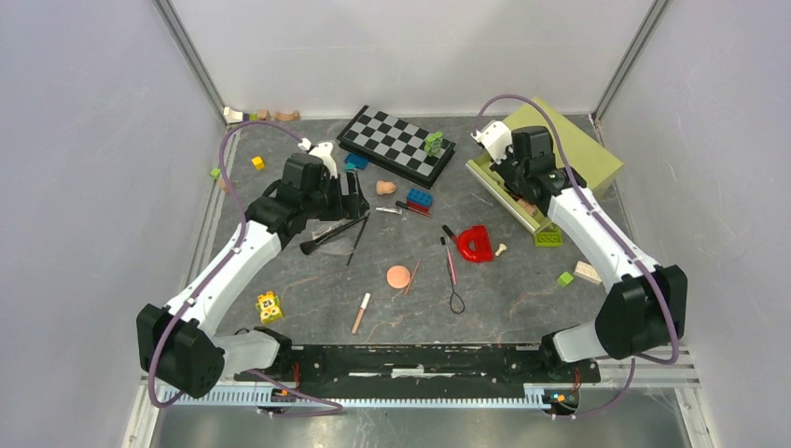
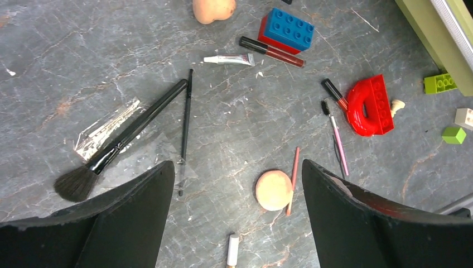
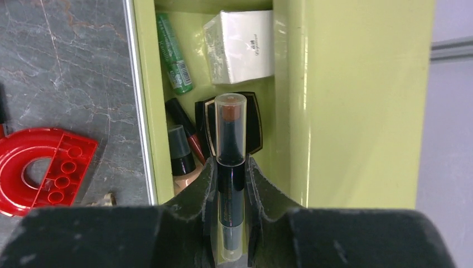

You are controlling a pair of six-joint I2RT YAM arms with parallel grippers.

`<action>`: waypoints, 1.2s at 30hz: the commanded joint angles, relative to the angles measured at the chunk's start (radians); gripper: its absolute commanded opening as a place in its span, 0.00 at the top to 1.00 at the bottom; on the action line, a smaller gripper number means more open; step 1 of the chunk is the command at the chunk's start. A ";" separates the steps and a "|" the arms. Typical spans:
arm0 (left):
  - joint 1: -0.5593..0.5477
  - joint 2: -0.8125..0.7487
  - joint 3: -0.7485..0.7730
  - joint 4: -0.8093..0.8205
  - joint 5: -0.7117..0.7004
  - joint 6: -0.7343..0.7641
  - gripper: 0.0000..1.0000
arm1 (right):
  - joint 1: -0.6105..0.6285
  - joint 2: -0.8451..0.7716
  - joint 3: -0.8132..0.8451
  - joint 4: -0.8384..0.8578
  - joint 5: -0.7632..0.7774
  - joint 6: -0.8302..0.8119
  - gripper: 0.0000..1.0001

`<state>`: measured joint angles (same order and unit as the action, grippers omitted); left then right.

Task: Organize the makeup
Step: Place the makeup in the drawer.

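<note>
Clamping a clear-capped brown cosmetic stick [image 3: 230,134], the right gripper [image 3: 230,173] has both fingers pinched on the barrel, with the cap end sticking out past the tips over the open green organizer box [image 3: 290,84]. The box is at 2 o'clock on the table [image 1: 522,299]. In the box: a green tube [image 3: 173,53] and a white carton [image 3: 240,44] at the far end, a dark compact [image 3: 254,120] directly behind the stick, and a black-capped tan bottle [image 3: 179,156] with a red-tipped tube [image 3: 187,125] at the stick's 9 o'clock. The left gripper [image 2: 236,166] is spread wide and holding nothing, hovering over the loose makeup left of table centre. From the left wrist view, the black-handled powder brush [image 2: 128,137] is at 9 o'clock of the finger gap, lying partly on a clear wrapper [image 2: 106,128], bristles near the left fingertip. The thin black brush [image 2: 185,120] is just beside it, and their far ends nearly meet. The peach puff [image 2: 273,190] sits between the fingers, nearer the right one, with the pink pencil [image 2: 293,178] along its right edge. The pink-handled spoolie [image 2: 336,139] is at 2 o'clock, next to the red horseshoe piece [image 2: 371,106]. The silver tube [image 2: 228,59] and dark red gloss tube [image 2: 273,51] are at 12 o'clock, the gloss just beside a blue-on-red brick [image 2: 287,29]. The white-capped pencil [image 2: 232,250] is at 6 o'clock.
</note>
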<state>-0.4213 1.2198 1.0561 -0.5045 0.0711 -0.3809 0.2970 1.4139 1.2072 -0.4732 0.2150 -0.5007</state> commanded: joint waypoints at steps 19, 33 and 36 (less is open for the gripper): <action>0.070 0.017 -0.029 0.046 0.099 0.021 0.10 | -0.057 0.180 0.006 0.001 -0.089 -0.042 0.92; 0.134 0.005 -0.044 0.063 0.133 -0.012 0.09 | -0.060 0.157 0.044 -0.007 -0.053 0.007 0.62; 0.140 0.001 -0.047 0.063 0.136 -0.013 0.09 | -0.059 0.141 0.062 -0.009 -0.048 0.017 0.61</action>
<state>-0.2928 1.2472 1.0157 -0.4763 0.1780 -0.3744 0.2401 1.5932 1.2098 -0.4862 0.1497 -0.5110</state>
